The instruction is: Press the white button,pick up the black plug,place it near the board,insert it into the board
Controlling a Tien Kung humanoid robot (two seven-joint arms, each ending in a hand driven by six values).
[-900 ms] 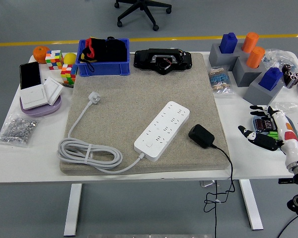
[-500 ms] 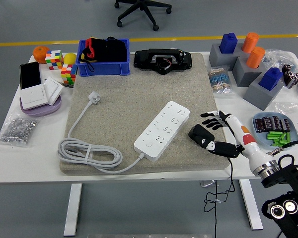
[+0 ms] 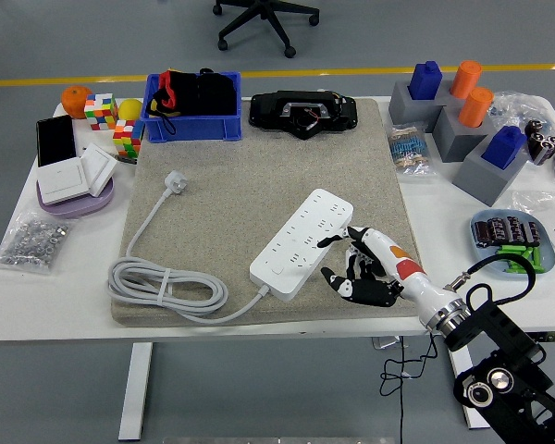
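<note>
Head view is showing the right hand (image 3: pixel 359 270) reaching in from the lower right, its fingers (image 3: pixel 344 289) curling down over the spot where the black plug (image 3: pixel 371 267) is lying, on the mat just right of the white power strip (image 3: pixel 302 243). The plug is mostly hidden under the hand, so whether the fingers are already clamping it or only closing around it cannot be told. The left hand is not showing.

The plug looks like a small, light, rigid block with smooth plastic sides, likely a little slippery; its thin black cable (image 3: pixel 416 347) is trailing off the near edge of the desk (image 3: pixel 9 305) and will probably be dragging gently on any lift. Taking it by its two broad side faces, prongs free, seems the sound hold.

Just left of the fingers, the strip is lying diagonally, its white button (image 3: pixel 276 271) at the near end. Beyond the fingers the beige mat (image 3: pixel 259 176) is lying open, giving good room. Farther off, the black device (image 3: pixel 302 113) and blue bin (image 3: pixel 192 107) are sitting well apart from the hand.
</note>
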